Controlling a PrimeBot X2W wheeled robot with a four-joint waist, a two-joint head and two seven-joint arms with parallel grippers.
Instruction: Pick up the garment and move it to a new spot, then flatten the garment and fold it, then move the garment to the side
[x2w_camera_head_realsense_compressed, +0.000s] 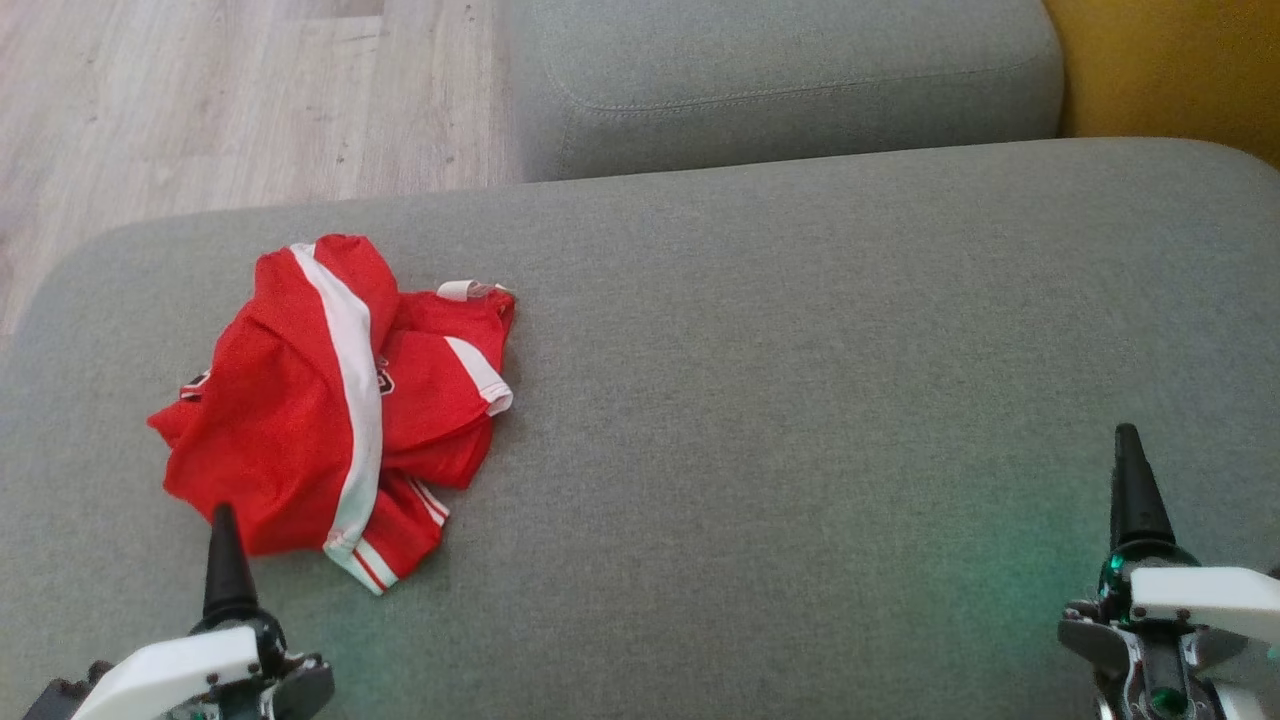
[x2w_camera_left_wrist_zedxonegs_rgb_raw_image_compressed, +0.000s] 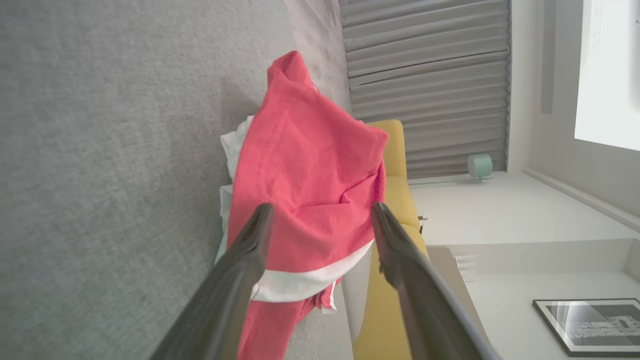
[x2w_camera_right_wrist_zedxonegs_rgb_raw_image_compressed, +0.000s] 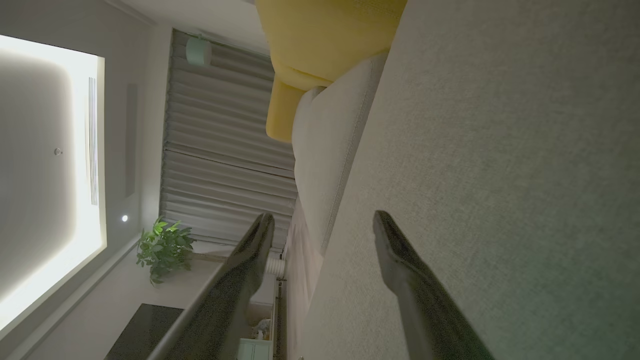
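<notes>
A crumpled red garment (x2w_camera_head_realsense_compressed: 320, 400) with white stripes lies bunched on the left part of the grey cushion (x2w_camera_head_realsense_compressed: 800, 400). My left gripper (x2w_camera_head_realsense_compressed: 222, 545) hovers at the lower left, its tip just at the garment's near edge. In the left wrist view the left gripper (x2w_camera_left_wrist_zedxonegs_rgb_raw_image_compressed: 320, 212) is open, and the red garment (x2w_camera_left_wrist_zedxonegs_rgb_raw_image_compressed: 305, 180) rises just beyond the two spread fingers, nothing held between them. My right gripper (x2w_camera_head_realsense_compressed: 1130, 470) stands at the lower right, far from the cloth. In the right wrist view the right gripper (x2w_camera_right_wrist_zedxonegs_rgb_raw_image_compressed: 322, 220) is open over bare grey fabric.
A second grey cushion (x2w_camera_head_realsense_compressed: 780, 80) sits behind the first, with a yellow seat (x2w_camera_head_realsense_compressed: 1170, 60) at the far right. Wooden floor (x2w_camera_head_realsense_compressed: 200, 100) shows at the upper left beyond the cushion's edge. Wide bare fabric stretches right of the garment.
</notes>
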